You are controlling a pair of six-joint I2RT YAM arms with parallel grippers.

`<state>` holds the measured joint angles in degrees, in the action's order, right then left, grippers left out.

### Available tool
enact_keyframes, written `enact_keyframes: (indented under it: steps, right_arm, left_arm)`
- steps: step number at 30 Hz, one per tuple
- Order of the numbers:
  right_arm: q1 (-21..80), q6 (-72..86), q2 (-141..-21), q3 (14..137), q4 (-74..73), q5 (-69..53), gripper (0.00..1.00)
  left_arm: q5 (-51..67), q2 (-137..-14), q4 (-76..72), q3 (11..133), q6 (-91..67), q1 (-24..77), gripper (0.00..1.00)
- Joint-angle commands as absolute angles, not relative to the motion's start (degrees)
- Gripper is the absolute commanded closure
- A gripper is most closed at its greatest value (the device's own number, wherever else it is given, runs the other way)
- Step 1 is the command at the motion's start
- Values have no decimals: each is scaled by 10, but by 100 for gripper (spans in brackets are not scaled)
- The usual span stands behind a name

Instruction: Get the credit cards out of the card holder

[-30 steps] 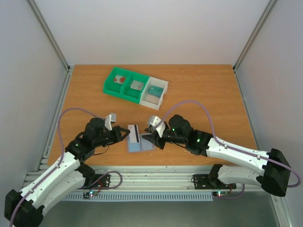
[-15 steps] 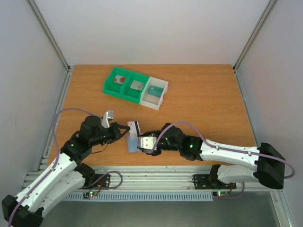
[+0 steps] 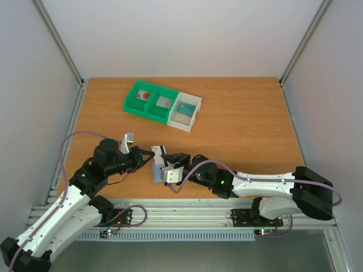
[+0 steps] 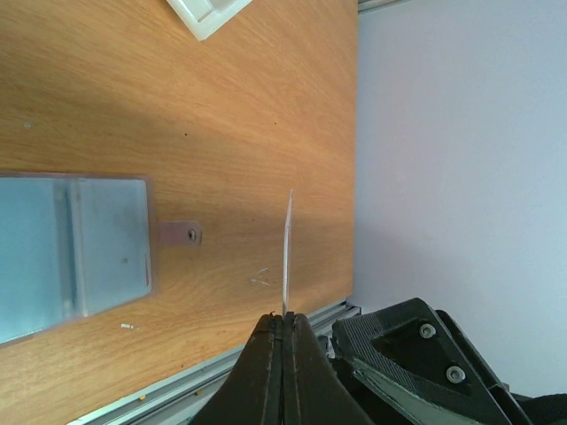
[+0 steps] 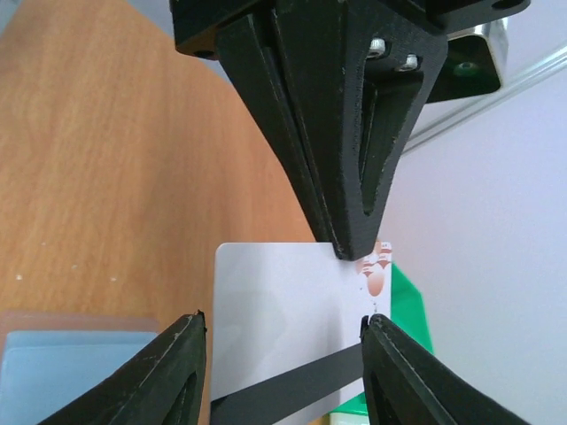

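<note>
My left gripper [image 3: 150, 155] is shut on a white credit card [image 3: 161, 153] and holds it nearly flat above the table. In the left wrist view the card [image 4: 287, 252] shows edge-on between the closed fingertips [image 4: 283, 317]. In the right wrist view the card [image 5: 283, 310] shows a dark stripe and a red-pink patch. My right gripper [image 5: 283, 354] is open, one finger [image 5: 173, 376] on each side of the card. It sits just right of the card [image 3: 173, 160]. The slate-blue card holder [image 4: 75, 252] lies flat below, partly hidden in the top view [image 3: 157, 175].
A green-and-white three-compartment tray [image 3: 163, 105] stands at the back of the table, with small items inside. The holder's strap tab [image 4: 180, 234] lies beside it. The table's near edge and metal rail [image 3: 187, 211] run just below the grippers.
My left gripper has lifted the card a little higher. My right gripper has swung left and now straddles the card with open jaws.
</note>
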<state>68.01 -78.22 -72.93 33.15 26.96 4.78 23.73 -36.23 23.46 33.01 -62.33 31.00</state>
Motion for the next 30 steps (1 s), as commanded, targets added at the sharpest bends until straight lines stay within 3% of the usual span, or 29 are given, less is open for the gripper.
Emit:
enact_keyframes:
  steps: [1,6,10,11,14,20,23,26,30]
  right_arm:
    - [692,-833,-741,318,363,96,53]
    - [696,-837,-748,302,417,111,70]
    - [709,-827,-747,299,417,118,96]
    - [715,-825,-747,299,411,120,98]
    - [727,-805,-744,294,407,128,99]
    - [745,-700,-717,296,378,154,99]
    - [751,-589,-694,337,291,188,99]
    - [752,-491,-691,404,124,222,99]
    - [753,-359,-660,423,75,153,99]
  left_arm:
    - [242,-353,219,335,-640,312,100]
    - [242,-345,219,334,-650,312,99]
    - [234,-329,219,331,-653,312,100]
    - [232,-326,219,331,-651,312,99]
    - [225,-315,221,332,-645,312,98]
    - [171,-284,291,363,-592,312,65]
    - [141,-266,326,379,-549,312,51]
    - [117,-248,362,393,-502,312,40]
    - [120,-211,383,398,-444,312,33]
